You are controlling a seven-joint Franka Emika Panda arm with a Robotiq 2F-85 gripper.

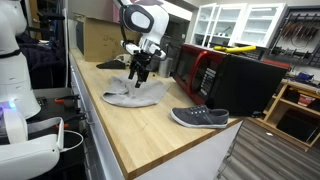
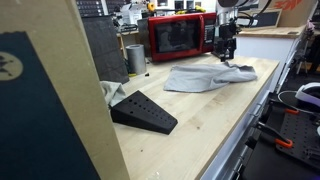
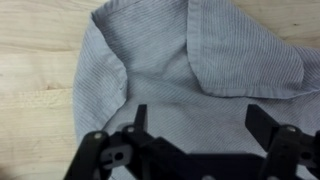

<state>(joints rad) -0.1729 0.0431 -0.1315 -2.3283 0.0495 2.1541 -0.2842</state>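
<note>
The gripper point(image 3: 197, 118) hangs just above the grey cloth point(image 3: 160, 60), fingers spread wide with nothing between them. In the wrist view the cloth fills the centre and top of the frame, with a fold at upper right. In an exterior view a shoe point(image 1: 200, 117) lies on the table point(image 1: 150, 135) to the cloth's lower right. A red microwave point(image 2: 180, 37) stands behind, at upper centre.
</note>
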